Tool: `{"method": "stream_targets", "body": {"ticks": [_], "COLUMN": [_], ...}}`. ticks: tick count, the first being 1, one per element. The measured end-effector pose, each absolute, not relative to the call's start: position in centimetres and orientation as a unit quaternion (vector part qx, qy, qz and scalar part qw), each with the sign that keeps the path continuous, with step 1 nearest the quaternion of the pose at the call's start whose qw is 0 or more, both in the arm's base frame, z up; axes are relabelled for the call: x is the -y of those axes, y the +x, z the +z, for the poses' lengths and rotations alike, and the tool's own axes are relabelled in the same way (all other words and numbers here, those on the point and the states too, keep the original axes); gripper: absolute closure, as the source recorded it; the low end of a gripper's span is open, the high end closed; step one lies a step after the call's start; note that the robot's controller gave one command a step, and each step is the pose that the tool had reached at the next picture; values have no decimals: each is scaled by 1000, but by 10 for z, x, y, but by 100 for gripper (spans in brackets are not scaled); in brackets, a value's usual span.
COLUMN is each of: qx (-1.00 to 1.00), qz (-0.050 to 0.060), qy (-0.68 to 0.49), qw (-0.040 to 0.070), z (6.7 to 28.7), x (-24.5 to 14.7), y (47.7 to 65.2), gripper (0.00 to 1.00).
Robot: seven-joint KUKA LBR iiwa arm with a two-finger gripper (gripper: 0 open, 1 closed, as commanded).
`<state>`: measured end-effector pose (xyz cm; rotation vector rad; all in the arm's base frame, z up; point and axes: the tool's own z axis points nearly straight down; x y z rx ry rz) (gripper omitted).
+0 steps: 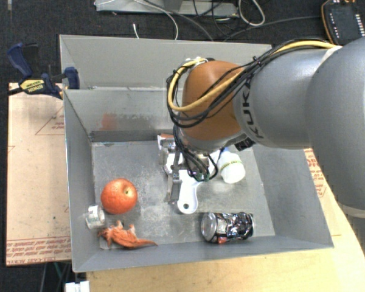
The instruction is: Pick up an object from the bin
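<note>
My gripper (173,184) hangs low over the middle of the bin floor, under the orange wrist cover. Right beside it, on its right, lies a white flat piece with a round end and a hole (187,201); whether the gripper touches it I cannot tell. A white plastic bottle (231,168) lies just right of the gripper, partly hidden by the arm. A crushed dark drinks can (227,226) rests near the front wall, to the gripper's lower right.
A red apple (118,196) sits at the left of the floor. In front of it are a small clear cap-like thing (95,216) and an orange toy creature (125,236). The big grey arm covers the bin's right and back.
</note>
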<state>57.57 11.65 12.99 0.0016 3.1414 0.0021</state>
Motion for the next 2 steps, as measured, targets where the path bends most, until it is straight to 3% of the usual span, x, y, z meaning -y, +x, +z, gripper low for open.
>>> {"method": "stream_targets", "body": {"ticks": [1,2], "qx": [-996,-998], "qz": [1,2], "qy": [-94,64], "qw": [-1,5], "z": [69,116], "x": [-206,-235], "y": [553,576], "gripper": [0,0]}}
